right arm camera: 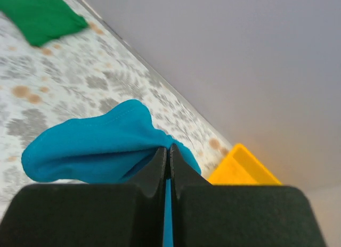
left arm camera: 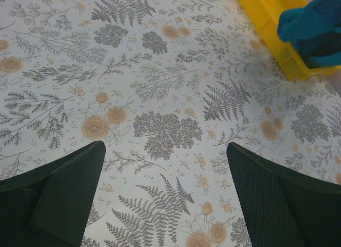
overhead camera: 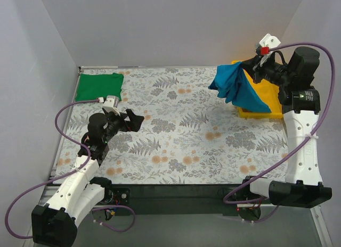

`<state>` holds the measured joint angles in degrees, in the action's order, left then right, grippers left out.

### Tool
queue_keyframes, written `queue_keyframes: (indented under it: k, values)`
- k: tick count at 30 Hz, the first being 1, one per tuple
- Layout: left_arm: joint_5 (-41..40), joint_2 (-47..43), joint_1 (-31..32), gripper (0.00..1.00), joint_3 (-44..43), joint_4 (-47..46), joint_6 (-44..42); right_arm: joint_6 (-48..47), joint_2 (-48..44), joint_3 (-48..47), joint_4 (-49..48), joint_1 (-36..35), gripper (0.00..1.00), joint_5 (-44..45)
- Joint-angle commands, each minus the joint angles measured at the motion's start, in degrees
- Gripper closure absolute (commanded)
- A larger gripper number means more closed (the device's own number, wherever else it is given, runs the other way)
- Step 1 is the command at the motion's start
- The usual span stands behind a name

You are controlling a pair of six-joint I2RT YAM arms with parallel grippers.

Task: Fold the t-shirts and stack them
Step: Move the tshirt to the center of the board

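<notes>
Over the yellow tray (overhead camera: 275, 112), the right hand (overhead camera: 256, 60) is clamping the dangling teal-blue t-shirt (overhead camera: 237, 87), well apart from the green t-shirt (overhead camera: 99, 87) lying near the spread-fingered left hand (overhead camera: 136, 121).

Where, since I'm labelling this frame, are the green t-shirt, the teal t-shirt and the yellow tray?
green t-shirt (overhead camera: 99, 87): top external view, middle of folded cloth.
teal t-shirt (overhead camera: 237, 90): top external view, middle of hanging fabric.
yellow tray (overhead camera: 262, 115): top external view, near rim.
</notes>
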<state>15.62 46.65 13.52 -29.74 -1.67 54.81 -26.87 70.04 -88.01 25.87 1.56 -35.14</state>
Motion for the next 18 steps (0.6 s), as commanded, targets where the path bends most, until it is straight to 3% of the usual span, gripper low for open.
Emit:
queue_keyframes:
  k: [1, 4, 8, 11, 18]
  values:
    - [0.11, -0.25, 0.37, 0.02, -0.32, 0.18, -1.10, 5.23, 0.36, -6.55, 1.04, 1.07, 0.99, -22.67]
    - [1.78, 0.37, 0.37, 0.02, -0.15, -0.52, -1.54, 9.71, 0.97, -9.11, -1.86, 1.07, 0.99, -30.15]
    - [7.31, -0.16, 0.46, 0.02, 0.64, -2.45, -2.33, 20.97, 2.03, -10.25, -12.57, -0.24, 0.99, -36.49]
    - [13.46, -1.38, 0.37, 0.02, 2.05, -5.08, -2.95, 26.43, 2.29, -9.73, -16.02, -2.34, 0.99, -36.94]
    - [28.32, -6.04, 0.54, 0.03, 3.81, -12.12, 3.72, 22.32, 1.59, -2.62, -12.87, -11.92, 0.99, -28.86]
